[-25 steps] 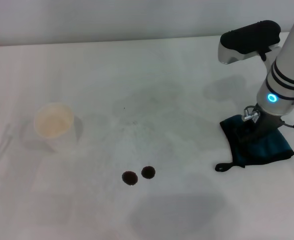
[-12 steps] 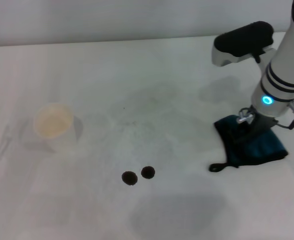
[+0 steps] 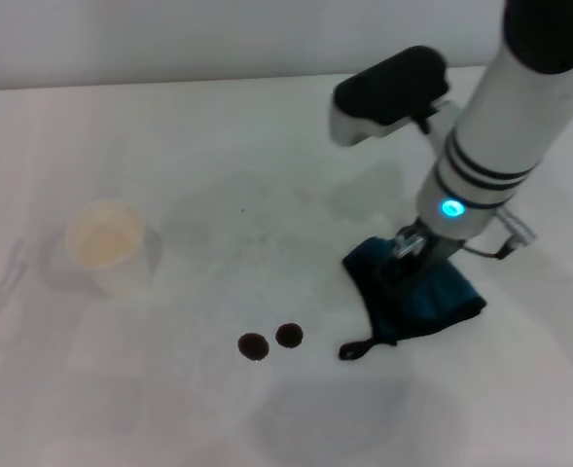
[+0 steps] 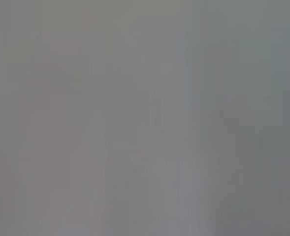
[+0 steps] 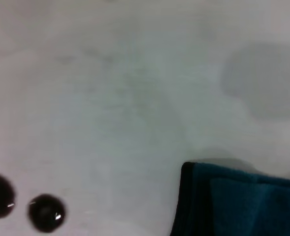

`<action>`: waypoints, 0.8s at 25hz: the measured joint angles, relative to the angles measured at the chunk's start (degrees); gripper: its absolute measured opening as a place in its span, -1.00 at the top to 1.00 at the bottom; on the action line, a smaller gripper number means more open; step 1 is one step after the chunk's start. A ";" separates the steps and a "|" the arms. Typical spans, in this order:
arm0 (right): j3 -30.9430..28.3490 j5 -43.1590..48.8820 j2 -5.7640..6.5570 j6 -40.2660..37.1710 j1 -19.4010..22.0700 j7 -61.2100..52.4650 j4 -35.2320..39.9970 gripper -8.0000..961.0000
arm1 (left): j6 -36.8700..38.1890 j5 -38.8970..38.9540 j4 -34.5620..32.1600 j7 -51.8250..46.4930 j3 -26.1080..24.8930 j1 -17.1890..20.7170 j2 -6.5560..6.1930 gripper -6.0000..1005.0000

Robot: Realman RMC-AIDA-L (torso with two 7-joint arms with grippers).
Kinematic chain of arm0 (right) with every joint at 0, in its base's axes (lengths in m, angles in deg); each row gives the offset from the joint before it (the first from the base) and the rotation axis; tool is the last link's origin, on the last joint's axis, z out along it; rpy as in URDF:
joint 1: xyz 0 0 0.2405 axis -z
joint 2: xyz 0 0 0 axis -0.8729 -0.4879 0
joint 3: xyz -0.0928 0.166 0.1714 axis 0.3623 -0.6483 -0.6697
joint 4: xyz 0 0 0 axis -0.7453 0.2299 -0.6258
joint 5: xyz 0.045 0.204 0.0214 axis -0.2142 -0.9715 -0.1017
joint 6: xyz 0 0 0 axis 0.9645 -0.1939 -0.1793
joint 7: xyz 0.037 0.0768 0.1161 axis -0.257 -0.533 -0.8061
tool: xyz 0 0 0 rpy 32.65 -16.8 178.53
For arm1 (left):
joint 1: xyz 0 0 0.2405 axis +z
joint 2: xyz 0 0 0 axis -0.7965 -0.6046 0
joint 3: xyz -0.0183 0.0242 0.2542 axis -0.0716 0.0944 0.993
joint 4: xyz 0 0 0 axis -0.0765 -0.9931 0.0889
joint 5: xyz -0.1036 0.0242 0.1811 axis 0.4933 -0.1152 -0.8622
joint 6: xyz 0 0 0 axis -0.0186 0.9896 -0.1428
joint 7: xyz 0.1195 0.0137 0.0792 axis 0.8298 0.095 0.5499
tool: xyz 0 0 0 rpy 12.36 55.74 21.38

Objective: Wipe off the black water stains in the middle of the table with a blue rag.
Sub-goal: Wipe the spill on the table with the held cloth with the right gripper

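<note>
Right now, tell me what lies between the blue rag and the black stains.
Nothing: bare table separates the blue rag from the black water stains, in head and right wrist views.

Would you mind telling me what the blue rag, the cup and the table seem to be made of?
The blue rag looks like soft woven or terry cloth: it slumps in folds, with a black trimmed edge and loop. The cup seems to be white paper or thin plastic, matte; I cannot tell which. The table appears a hard white matte surface, perhaps laminate, faintly smudged.
</note>
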 joint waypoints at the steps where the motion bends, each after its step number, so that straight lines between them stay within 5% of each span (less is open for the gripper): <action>1: 1.29 -0.70 -0.01 -0.29 -0.41 -0.32 -0.10 0.87 | -0.03 0.00 0.00 0.00 0.00 -0.10 0.01 -0.75; 20: 28.67 -21.99 -0.03 -10.70 -13.85 -7.09 -0.25 0.87 | 0.02 0.00 -1.75 0.00 0.00 -0.02 0.28 -0.75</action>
